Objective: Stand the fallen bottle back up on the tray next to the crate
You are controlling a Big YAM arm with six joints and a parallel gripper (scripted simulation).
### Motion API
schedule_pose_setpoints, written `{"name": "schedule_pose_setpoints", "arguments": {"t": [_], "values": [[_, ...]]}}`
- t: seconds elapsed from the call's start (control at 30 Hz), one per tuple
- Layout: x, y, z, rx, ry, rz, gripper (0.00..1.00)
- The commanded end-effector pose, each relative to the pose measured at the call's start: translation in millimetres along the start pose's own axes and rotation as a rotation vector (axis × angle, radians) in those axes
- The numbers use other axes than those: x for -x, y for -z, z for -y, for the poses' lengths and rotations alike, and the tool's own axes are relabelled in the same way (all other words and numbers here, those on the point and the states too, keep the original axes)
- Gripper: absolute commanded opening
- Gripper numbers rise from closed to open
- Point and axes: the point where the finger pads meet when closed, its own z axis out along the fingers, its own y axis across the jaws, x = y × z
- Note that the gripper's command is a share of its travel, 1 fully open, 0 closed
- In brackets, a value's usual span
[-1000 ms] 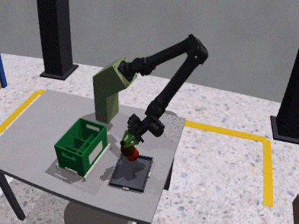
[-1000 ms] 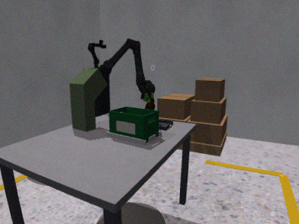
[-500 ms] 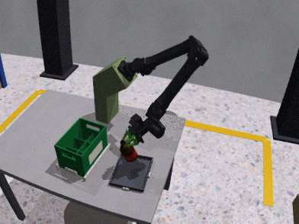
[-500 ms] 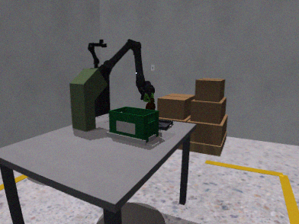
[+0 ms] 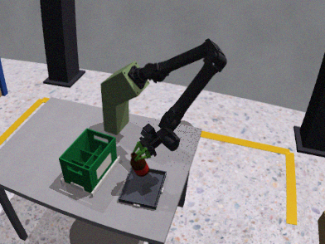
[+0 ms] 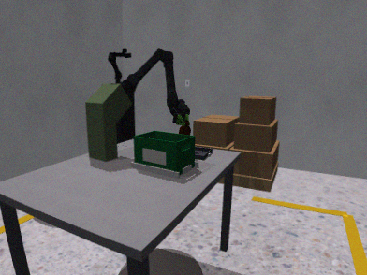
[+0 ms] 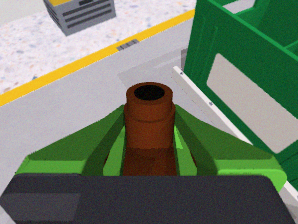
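Brown bottle [image 5: 141, 167] [image 6: 185, 129] [image 7: 149, 132], red lower down. In the top view it is just below and left of centre frame, over the upper edge of the dark tray [image 5: 123, 196] [image 6: 204, 156]. Leans somewhat there; whether its base touches the tray I cannot tell.

Gripper [image 5: 142, 152] [image 6: 183, 120] [image 7: 149, 112] — green fingers about a third open, closed on the bottle near its neck. Mouth and rim stand free between them in the middle of the wrist view.

Handling, by judgement: looks like glass, so stiff, smooth, likely to slip or swing if pinched loosely; could chip if knocked down hard. Weight unknown — probably bottom-heavy if anything is in it. The present hold, high up, suits standing it: the base is left free to meet the tray first. Price of it: a small turn at the neck carries the base a long way. Squeeze firm, lower slowly, no sideways push, since the tray is loose.

Green crate [image 5: 81, 173] [image 6: 180, 156] [image 7: 212, 37], left of the tray in the top view, upright; keep the fingers off its wall on leaving.

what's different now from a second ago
The brown bottle with a red band seems to have swung slightly closer to upright, its neck end rising along with the green-fingered gripper. The grip on it is unchanged; the green plastic crate and black tray look unmoved.
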Motion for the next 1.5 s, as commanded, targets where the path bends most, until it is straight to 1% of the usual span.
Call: {"name": "schedule_pose_setpoints", "arguments": {"t": [0.0, 1.1, 1.47], "values": [[7.7, -2.1, -3.5, 0.009, -0.025, 0.022, 0.0], [7.6, -2.1, -3.5, 0.009, -0.025, 0.021, 0.0], [2.4, -1.3, -4.2, 0.013, -0.022, 0.015, 0.0]]}}
